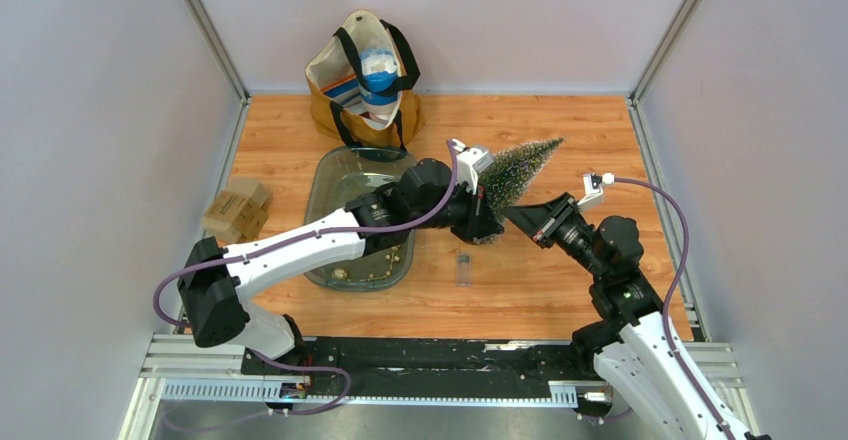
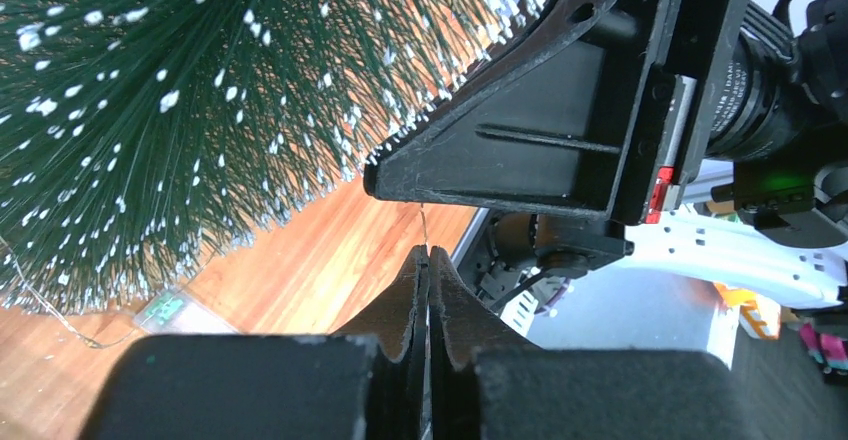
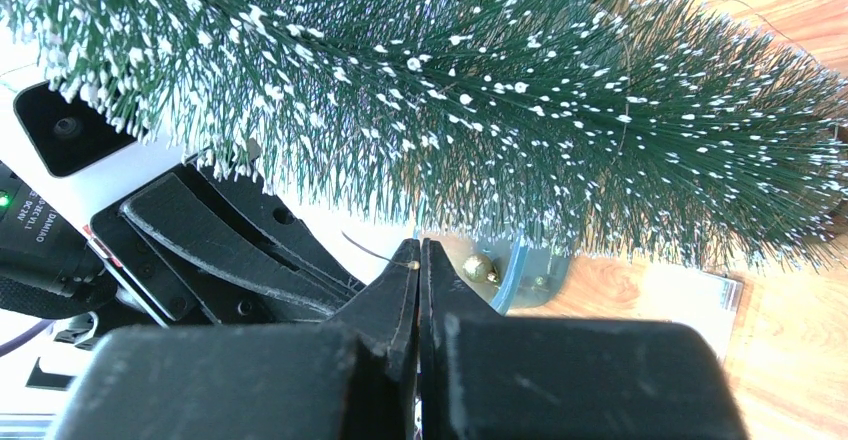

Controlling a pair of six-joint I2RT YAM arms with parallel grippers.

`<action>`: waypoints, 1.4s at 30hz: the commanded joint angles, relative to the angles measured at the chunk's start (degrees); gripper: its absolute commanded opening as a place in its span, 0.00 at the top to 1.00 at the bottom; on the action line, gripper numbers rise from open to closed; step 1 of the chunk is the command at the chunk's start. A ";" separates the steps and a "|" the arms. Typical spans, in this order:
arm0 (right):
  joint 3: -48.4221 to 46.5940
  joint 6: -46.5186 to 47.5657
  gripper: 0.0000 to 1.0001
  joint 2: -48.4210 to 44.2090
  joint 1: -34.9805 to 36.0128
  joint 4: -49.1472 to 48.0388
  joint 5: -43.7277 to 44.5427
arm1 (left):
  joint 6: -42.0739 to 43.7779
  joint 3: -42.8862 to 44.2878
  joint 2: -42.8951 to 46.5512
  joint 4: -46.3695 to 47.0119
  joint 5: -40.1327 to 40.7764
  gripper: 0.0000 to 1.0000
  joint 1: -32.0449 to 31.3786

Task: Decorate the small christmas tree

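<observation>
Left gripper (image 2: 428, 258): its jaws are pressing together, pinching a thin wire (image 2: 423, 222) that is running out of their tips.
Right gripper (image 3: 418, 255): its jaws are pressing flat together too, nipping the wire where a tiny gold bead (image 3: 413, 263) is sitting at the seam.
Small clear case (image 1: 462, 268): lying on the table (image 1: 560, 290) just in front of both grippers, untouched; its contents are too small to tell.
Small christmas tree (image 1: 520, 168): up in the air over the table, right by the two grippers, its tip pointing away to the right. It is tipped over on its side.
Progress: looking early. No ornament is showing on the branches. A hair-thin strand seems to be trailing across the needles, so winding may be under way, with most of it left.
Clear tray (image 1: 330, 175): lying left of the tree, under the left arm, with gold beads (image 1: 340, 273) waiting inside.
Writing: a word seeming to read DAMIAO is showing on the left arm's motor housing (image 3: 40, 230). Print on the cardboard boxes (image 1: 237, 210) and tote bag (image 1: 330, 110) is too small to read.
</observation>
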State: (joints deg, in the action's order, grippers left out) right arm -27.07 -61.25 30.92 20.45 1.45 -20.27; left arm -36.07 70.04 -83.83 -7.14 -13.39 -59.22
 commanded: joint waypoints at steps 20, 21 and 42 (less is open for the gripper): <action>-15.37 21.34 0.18 -9.39 0.21 20.69 11.83 | 19.63 15.03 0.69 -20.63 8.56 1.00 -0.19; -16.51 22.57 0.17 -8.51 0.29 20.96 11.92 | 20.07 15.47 0.43 -21.68 8.55 1.00 -0.19; -28.56 26.72 0.19 10.03 0.21 6.90 18.43 | 32.56 23.21 -0.98 -29.16 13.21 1.00 -0.19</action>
State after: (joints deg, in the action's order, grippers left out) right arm -51.88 -35.09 38.44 20.45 12.93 -1.72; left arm -7.05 90.61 -84.47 -35.79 -1.02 -59.22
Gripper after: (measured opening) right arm 0.841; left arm 0.007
